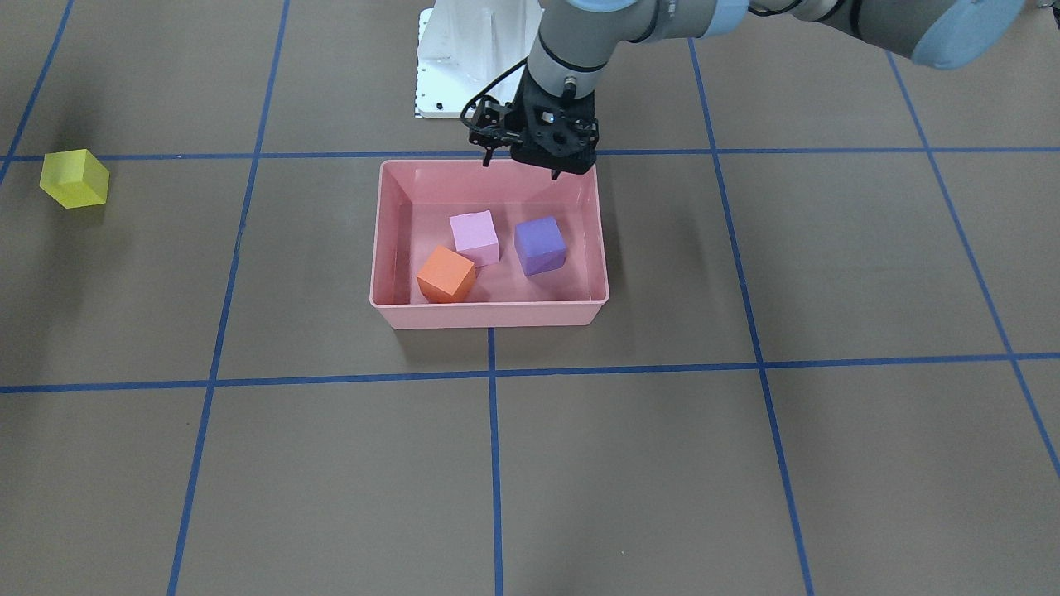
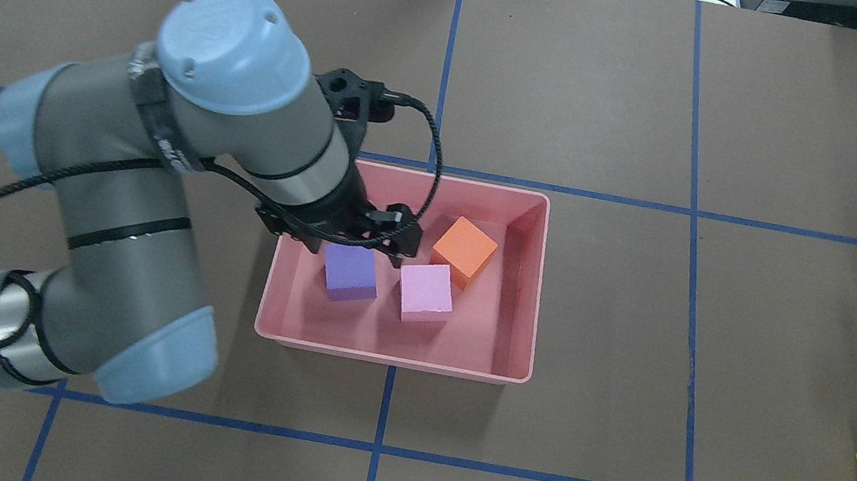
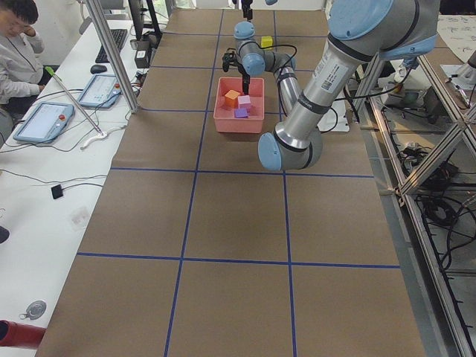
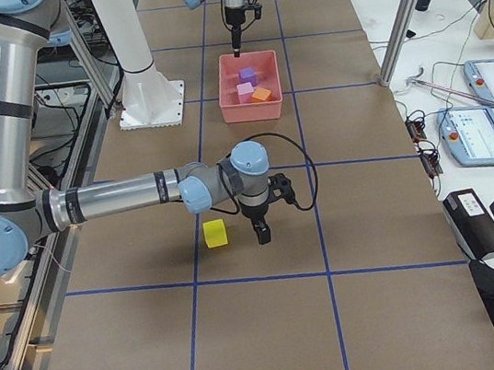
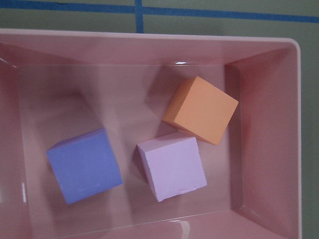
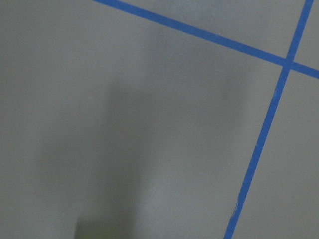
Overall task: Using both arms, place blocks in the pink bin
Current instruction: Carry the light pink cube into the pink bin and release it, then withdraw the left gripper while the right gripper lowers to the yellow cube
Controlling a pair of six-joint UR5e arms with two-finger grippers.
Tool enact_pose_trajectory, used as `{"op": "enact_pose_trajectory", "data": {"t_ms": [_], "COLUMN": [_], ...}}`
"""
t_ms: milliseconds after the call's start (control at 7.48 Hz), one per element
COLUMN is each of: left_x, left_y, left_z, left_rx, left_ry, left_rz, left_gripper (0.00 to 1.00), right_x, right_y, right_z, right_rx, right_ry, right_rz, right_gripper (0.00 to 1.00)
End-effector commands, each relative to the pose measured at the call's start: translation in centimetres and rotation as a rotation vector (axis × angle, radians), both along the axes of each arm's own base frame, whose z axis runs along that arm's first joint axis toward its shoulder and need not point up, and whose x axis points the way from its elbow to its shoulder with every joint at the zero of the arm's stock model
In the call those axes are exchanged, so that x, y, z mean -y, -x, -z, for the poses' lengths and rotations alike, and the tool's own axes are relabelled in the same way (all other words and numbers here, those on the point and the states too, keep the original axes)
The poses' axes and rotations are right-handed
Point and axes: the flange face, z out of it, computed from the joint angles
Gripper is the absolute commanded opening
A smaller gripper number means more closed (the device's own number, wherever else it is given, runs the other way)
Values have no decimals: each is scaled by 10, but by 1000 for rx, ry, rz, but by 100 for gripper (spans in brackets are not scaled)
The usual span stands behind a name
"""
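— Seen from the table's right end, which way do things lie?
— Nearest, the small matte yellow cube (image 4: 215, 233) sits flat on the brown paper-covered table (image 1: 662, 463). It is toward the right end and turned skew to the blue tape lines (image 1: 492, 463). Farther on, midway along the table, the shallow salmon-pink plastic bin (image 1: 489, 314) stands upright, its long axis parallel to the robot's edge.
— And the arms?
— The right arm (image 4: 119, 199) stretches low and level out from the robot's edge, wrist bent down. The right gripper (image 4: 261, 231) points at the table just beside the yellow cube, on the operators' side. It is released. The left arm (image 2: 168, 168) bends at the elbow, and the left gripper (image 1: 521, 168) hangs fingers-down above the bin, spread and grasping nothing.
— What lies in the bin?
— Three matte cubes on its floor. The purple cube (image 1: 540, 245) is toward the far wall, with the light-pink cube (image 1: 474, 238) mid-floor, slightly apart from it. The orange cube (image 1: 445, 275) sits against the pink one's corner, toward the near right corner, diagonal to the walls.
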Motion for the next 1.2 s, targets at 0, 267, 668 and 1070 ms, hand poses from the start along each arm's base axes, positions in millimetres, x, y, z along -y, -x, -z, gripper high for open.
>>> {"op": "enact_pose_trajectory", "data": {"t_ms": [0,267,668,1070], "left_x": [24,60,81,80], "left_y": [106,205,236,236], "left_z": [-118,-210,-241,-243], "left_rx": [91,167,175,174], "left_ry": [-175,-308,-321,-319], "left_rz": [-136,-215,-237,-238], "left_gripper": [100,100,100,100], "right_x": [-18,-43,-85,-95], "right_y": [8,35,62,79], "right_z": [-5,-3,-10,-15], "right_rx": [43,84,94,58], "right_ry": [53,106,135,124], "right_rz": [-35,-108,-189,-197], "right_gripper": [100,100,100,100]}}
